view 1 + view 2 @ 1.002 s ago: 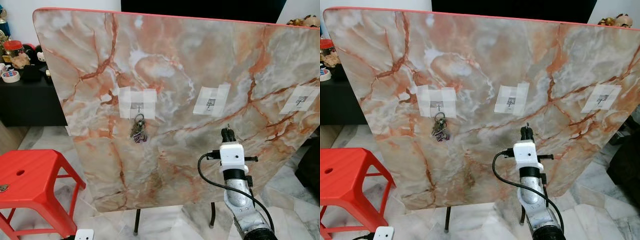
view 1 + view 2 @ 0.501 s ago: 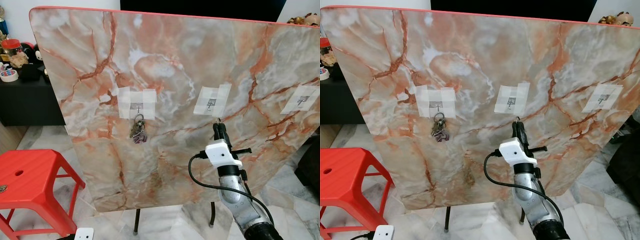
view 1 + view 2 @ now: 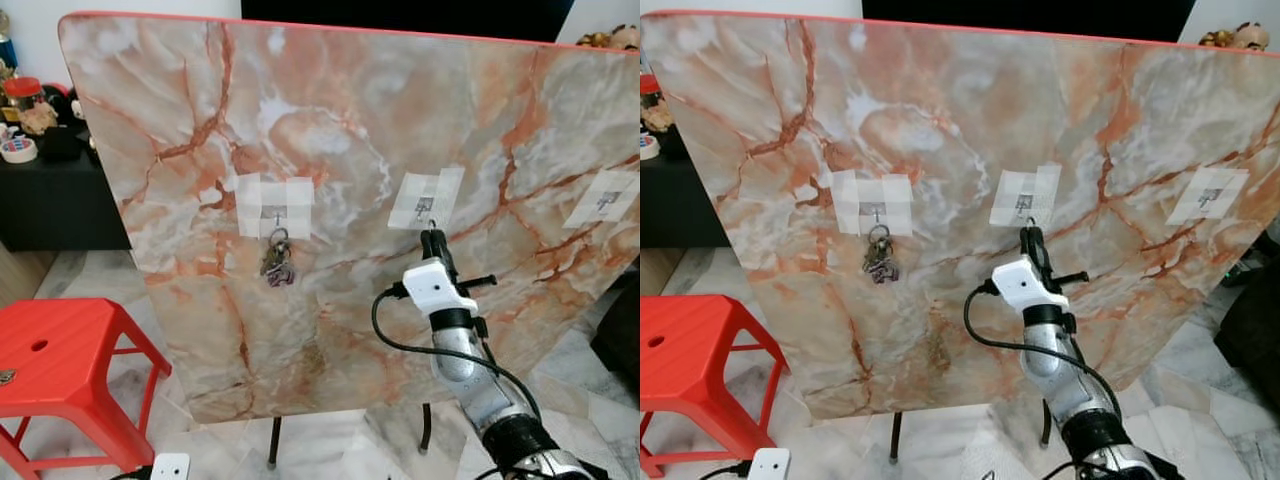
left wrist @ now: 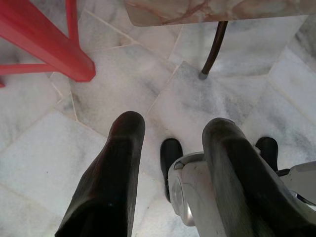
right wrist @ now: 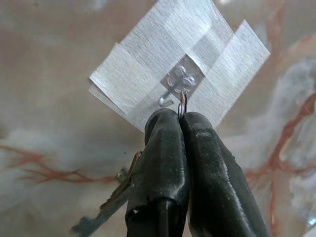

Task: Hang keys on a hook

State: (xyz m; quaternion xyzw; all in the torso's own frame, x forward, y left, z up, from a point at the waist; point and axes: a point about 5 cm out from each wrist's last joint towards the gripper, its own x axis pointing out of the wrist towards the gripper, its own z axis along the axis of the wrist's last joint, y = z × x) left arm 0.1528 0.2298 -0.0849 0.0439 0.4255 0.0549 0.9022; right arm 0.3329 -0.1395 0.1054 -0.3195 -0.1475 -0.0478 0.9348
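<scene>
Right gripper [image 5: 180, 120] raised to the middle hook [image 5: 174, 86] on the marble board [image 3: 330, 120], fingers pinched tight on a key ring [image 5: 182, 102] at the hook; keys [image 5: 106, 207] dangle below. Another bunch [image 3: 277, 262] hangs on the left hook [image 3: 274, 216]. Left gripper [image 4: 173, 133] hangs over the floor [image 4: 123, 89], fingers apart, holding nothing.

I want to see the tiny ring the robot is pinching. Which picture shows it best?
The right wrist view. There the key ring pokes out from the shut right gripper, right at the middle hook. In the eye views the ring is just a tiny glint. The left wrist view faces the floor.
</scene>
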